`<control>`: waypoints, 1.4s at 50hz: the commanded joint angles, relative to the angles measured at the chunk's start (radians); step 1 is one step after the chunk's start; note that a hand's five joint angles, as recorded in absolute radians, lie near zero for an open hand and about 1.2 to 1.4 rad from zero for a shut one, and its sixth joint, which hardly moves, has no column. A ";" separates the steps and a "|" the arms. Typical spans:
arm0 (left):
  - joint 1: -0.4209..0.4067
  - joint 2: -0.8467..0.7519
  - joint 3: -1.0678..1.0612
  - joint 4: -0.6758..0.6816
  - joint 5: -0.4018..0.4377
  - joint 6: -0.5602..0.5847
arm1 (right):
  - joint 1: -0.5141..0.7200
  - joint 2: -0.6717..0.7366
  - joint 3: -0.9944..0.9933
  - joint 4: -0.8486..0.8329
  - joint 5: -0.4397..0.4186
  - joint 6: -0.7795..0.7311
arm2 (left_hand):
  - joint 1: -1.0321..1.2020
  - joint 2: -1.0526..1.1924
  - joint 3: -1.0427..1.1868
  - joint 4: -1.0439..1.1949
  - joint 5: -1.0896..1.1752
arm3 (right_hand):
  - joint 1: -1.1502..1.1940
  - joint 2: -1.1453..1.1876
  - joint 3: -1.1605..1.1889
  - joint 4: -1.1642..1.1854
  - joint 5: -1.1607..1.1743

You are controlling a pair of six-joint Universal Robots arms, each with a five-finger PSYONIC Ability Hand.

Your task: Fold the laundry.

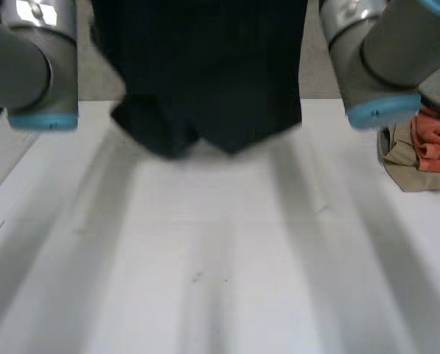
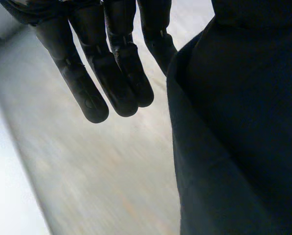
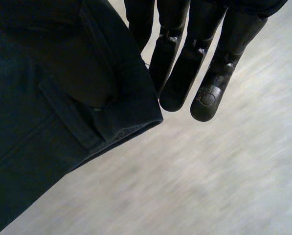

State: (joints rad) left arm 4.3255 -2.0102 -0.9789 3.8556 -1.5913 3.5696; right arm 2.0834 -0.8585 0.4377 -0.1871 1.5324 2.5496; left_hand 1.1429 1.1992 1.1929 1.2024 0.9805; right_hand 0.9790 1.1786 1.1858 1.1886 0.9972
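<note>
I'm dangling these black shorts (image 1: 205, 88), left hand (image 2: 111, 73) and right hand (image 3: 185, 73) thumb-pinching the top corners, fingers straight. Soft, light, floppy; the thick waistband seam's grippiest, I'm guessing.

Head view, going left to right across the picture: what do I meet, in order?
left arm -> dark garment, hanging lifted over the table's far edge -> right arm -> pile of tan and orange clothes

A big dark cloth (image 1: 205, 81) hangs over the far middle of the desk (image 1: 220, 280) and blocks the way there. A heap of tan and orange clothes (image 1: 422, 151) sits at the desk's right edge. The wide white part in front is open room to pass.
</note>
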 commanded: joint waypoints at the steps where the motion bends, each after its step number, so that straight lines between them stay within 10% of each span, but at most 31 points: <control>1: -0.015 0.093 -0.082 0.042 0.001 -0.008 | 0.000 -0.034 0.012 -0.069 0.003 -0.003 | 0.253 0.197 0.203 0.194 0.241 | 0.417 0.218 0.210 0.208 0.225; 26: -0.168 0.051 -0.734 -0.355 -0.173 0.006 | -0.014 0.038 0.679 0.282 -0.078 -0.032 | 0.253 0.197 0.203 0.194 0.241 | 0.417 0.218 0.210 0.208 0.225; 49: -0.432 0.409 -0.903 -1.105 -0.145 -0.005 | -0.164 -0.510 1.316 0.781 -0.146 -0.437 | 0.253 0.197 0.203 0.194 0.241 | 0.417 0.218 0.210 0.208 0.225; 58: -0.365 0.230 -0.700 -0.863 -0.151 0.086 | -0.201 -0.450 1.173 0.631 -0.248 -0.306 | 0.253 0.197 0.203 0.194 0.241 | 0.417 0.218 0.210 0.208 0.225; 70: -0.248 -0.255 -0.237 -0.339 -0.128 0.376 | -0.174 -0.143 0.816 0.408 -0.017 -0.157 | 0.253 0.197 0.203 0.194 0.241 | 0.417 0.218 0.210 0.208 0.225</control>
State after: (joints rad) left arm 4.0475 -2.0267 -1.4407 3.2985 -1.7392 3.8090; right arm 1.8947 -1.1666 1.4545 0.3008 1.3554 2.3750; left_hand 1.1429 1.2004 1.1933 1.2028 1.0069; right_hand 0.9791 1.1786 1.2037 1.1890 1.0015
